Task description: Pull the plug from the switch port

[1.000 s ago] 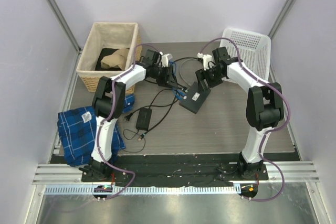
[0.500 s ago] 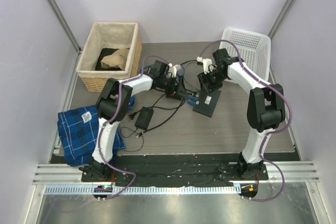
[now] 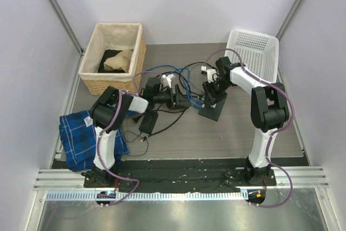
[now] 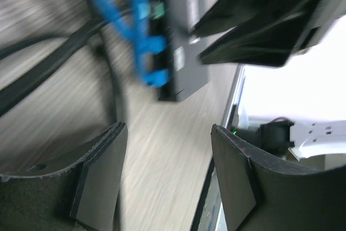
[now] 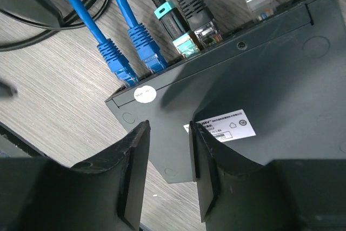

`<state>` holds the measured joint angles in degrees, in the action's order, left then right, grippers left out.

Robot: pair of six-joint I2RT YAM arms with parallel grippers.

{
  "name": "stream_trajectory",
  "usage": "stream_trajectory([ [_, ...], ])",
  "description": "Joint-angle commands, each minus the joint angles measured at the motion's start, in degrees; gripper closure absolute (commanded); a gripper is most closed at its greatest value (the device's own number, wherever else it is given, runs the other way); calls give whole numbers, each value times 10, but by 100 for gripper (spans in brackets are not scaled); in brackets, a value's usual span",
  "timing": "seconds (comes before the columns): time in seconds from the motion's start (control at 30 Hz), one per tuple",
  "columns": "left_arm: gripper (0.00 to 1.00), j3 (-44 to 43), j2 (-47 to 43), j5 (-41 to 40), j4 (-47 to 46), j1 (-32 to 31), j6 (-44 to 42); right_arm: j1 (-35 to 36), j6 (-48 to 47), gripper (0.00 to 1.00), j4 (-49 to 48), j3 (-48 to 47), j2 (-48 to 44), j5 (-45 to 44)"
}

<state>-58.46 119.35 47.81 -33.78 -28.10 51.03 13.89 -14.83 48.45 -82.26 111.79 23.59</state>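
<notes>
This is looking like a robotics lab test cell, not anybody's home. Two arms are sitting bolted to an aluminium rail (image 3: 178, 179) at the near edge, plain lavender panels (image 3: 178, 4) are boxing in the table (image 3: 216, 133), and props like a wicker basket (image 3: 112, 55) are lying around.
</notes>
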Motion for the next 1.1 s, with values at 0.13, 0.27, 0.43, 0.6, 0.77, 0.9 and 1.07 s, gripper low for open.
stream_trajectory([
  [0.13,32,-11,-7,-83,-97,-59,51,-5,5,60,-7,38,12,10],
  [0.27,30,-2,1,-118,-75,-66,61,-14,22,71,-7,44,20,29],
  [0.43,29,25,19,-198,-77,-70,101,-19,28,76,-5,33,38,30],
  [0.6,28,29,51,-253,-141,-92,166,-20,37,76,-13,36,31,29],
  [0.77,29,17,84,-272,-172,-127,210,-19,40,76,-18,59,18,27],
  [0.9,29,10,79,-287,-107,-129,206,-19,43,76,-22,69,15,29],
  [1.07,30,-8,34,-338,61,-127,141,-19,47,76,-26,64,12,27],
])
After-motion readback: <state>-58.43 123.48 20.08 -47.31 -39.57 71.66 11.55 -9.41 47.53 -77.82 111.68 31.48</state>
